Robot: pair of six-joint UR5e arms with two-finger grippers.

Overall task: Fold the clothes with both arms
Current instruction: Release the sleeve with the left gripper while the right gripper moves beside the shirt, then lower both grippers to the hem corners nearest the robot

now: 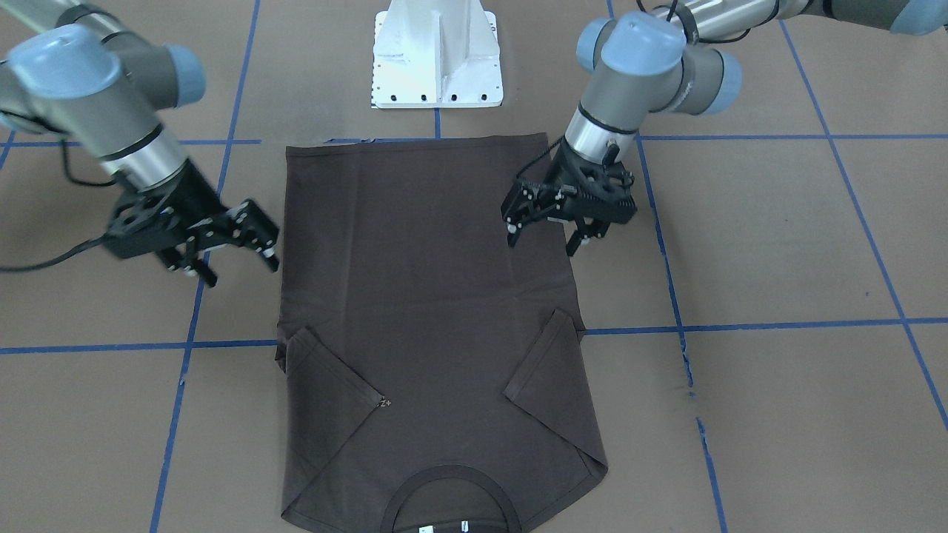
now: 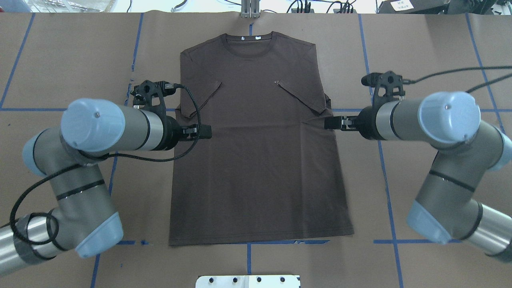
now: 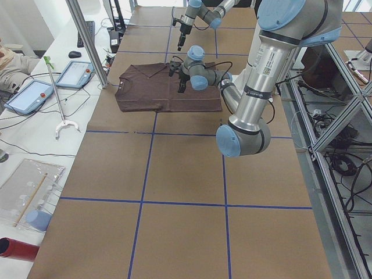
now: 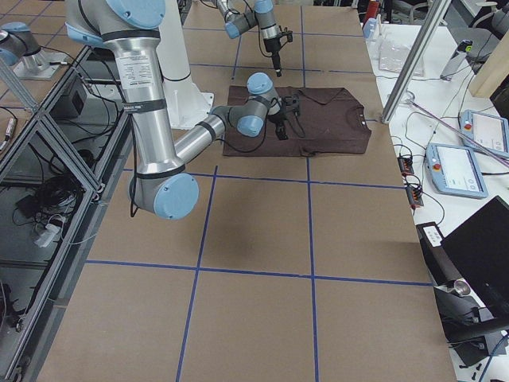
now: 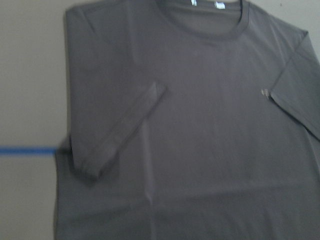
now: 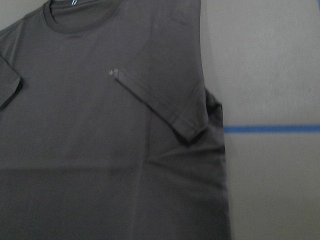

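Brown-grey T-shirt (image 1: pixel 429 296) flat on counter (image 1: pixel 778 222), sleeves (image 1: pixel 326 385) folded in; left claw (image 1: pixel 544 243) and right claw (image 1: pixel 238 270) agape, side edges seemingly next to pinch.

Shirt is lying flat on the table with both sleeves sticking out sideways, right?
Not quite. The shirt does lie flat on the table, but both sleeves are folded inward over its front, as the overhead view shows.

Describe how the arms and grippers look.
The left arm and right arm are silver-grey tubes with light blue joint caps. Black cables run along both. The left gripper and right gripper are black, each with two jaws.
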